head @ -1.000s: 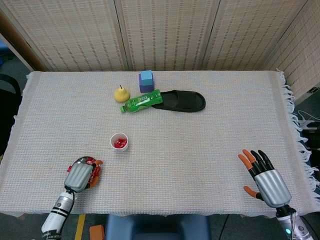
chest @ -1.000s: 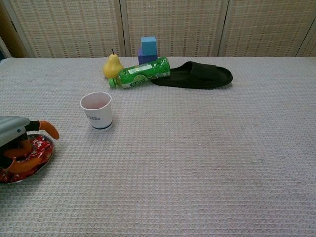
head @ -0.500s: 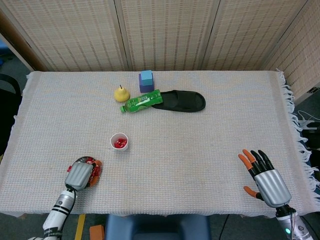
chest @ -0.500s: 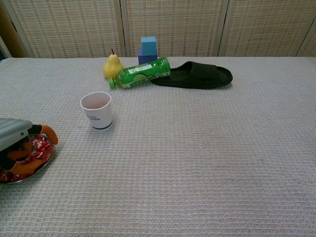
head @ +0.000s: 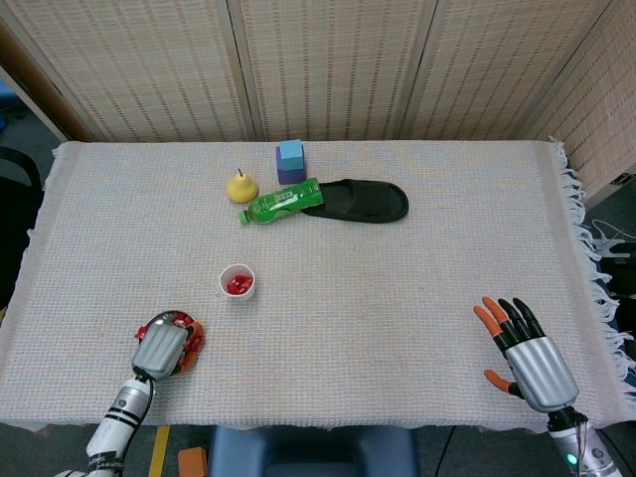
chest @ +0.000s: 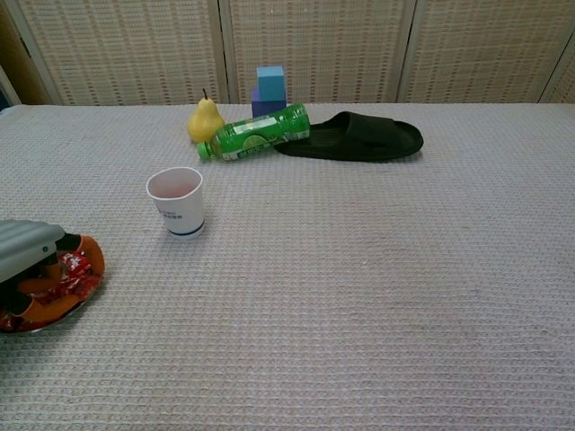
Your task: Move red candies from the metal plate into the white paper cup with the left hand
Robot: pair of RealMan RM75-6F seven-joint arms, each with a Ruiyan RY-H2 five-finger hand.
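Head and chest views of a cloth-covered table [head: 397, 298]. Left hand [head: 159, 348] low over the metal plate [head: 184, 320] at the near left corner, fingers [chest: 54, 285] curled down among the red candies [chest: 72, 268]; one candy seemingly pinched at the fingertips in the chest view, though not possible to tell whether actually held or merely touched. White paper cup [head: 238, 282] upright, up and to the right of the plate from the head camera, farther from the robot and toward the table's middle; near the plate, not touching. Red pieces already visible inside the cup [chest: 176, 201] from above. No object between plate and cup.

Key relation: cup on a diagonal from the left hand, forward and inward, a short path; lift needed to clear the cup's rim before release over the mouth. Judged step: picking from the plate, transfer not yet begun. Plate roughly round, so no long axis of consequence; candies heaped and too small to resolve singly.

Right hand [head: 527, 353] at the near right edge, well apart from both plate and cup, fingers spread, holding nothing; seen in the head view only. Left hand by far the nearer.

Far side: yellow pear [head: 240, 186], green bottle [head: 281, 201] lying down, black slipper [head: 360, 201], blue and purple blocks [head: 290, 160], all well clear of the path
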